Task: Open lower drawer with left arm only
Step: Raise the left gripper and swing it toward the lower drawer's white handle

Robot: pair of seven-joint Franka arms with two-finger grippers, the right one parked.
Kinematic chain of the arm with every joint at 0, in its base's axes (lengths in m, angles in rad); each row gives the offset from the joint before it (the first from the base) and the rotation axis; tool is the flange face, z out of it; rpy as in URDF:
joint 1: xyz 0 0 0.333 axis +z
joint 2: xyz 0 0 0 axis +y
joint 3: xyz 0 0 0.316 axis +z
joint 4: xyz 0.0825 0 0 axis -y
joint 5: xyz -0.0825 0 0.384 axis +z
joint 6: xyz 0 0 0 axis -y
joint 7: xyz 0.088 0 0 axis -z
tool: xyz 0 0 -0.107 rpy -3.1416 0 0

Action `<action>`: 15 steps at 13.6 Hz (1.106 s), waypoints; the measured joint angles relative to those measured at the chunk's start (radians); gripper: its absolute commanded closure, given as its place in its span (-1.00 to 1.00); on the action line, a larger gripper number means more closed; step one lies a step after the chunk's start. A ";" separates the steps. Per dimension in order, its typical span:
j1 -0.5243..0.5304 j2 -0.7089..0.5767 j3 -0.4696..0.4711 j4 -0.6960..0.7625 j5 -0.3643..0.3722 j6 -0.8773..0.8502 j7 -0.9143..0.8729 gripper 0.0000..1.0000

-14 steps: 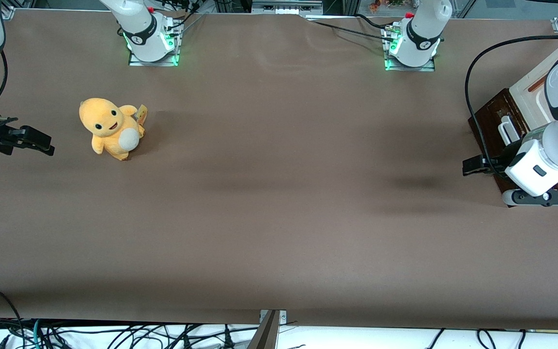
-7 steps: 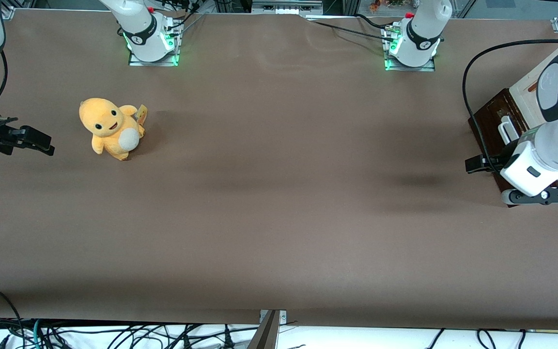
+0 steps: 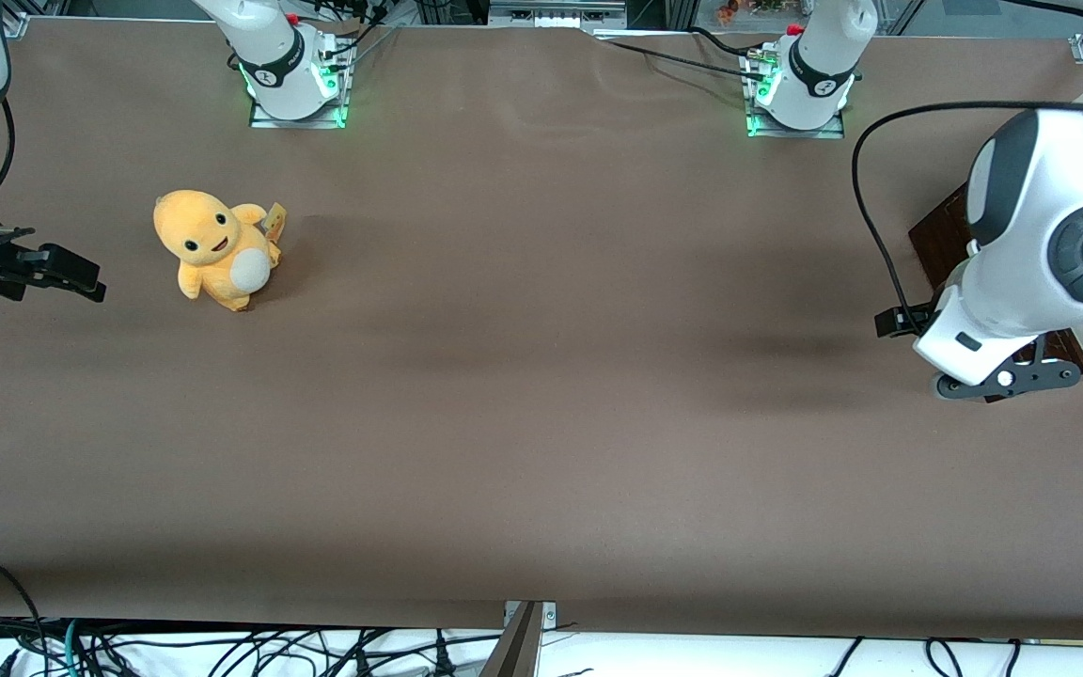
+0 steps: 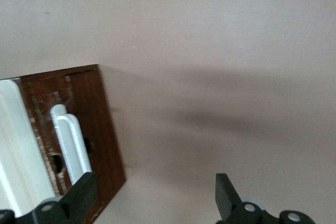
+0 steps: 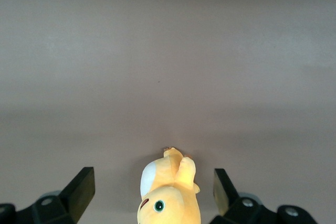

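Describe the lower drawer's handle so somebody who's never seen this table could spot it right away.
Go to the working arm's end of the brown table, where the left arm hangs over a small cabinet. The lower drawer has a dark brown wooden front, and the handle is the white bar on it. The gripper hovers open beside it. The handle stands out as white against the dark wood.

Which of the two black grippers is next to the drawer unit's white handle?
The left arm's gripper, open beside the lower drawer's white handle; the other gripper hangs near the yellow plush toy.
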State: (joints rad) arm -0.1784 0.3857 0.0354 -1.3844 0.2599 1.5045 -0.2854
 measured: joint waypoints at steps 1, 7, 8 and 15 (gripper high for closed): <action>-0.008 0.004 0.000 -0.017 0.036 0.000 -0.031 -1.00; -0.077 0.057 -0.029 -0.119 0.199 0.000 -0.252 -1.00; -0.082 0.079 -0.043 -0.130 0.230 0.001 -0.285 -1.00; -0.077 0.124 -0.047 -0.230 0.394 0.000 -0.365 -1.00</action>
State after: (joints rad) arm -0.2555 0.5099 -0.0118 -1.6142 0.6543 1.5047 -0.6501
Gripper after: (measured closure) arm 0.000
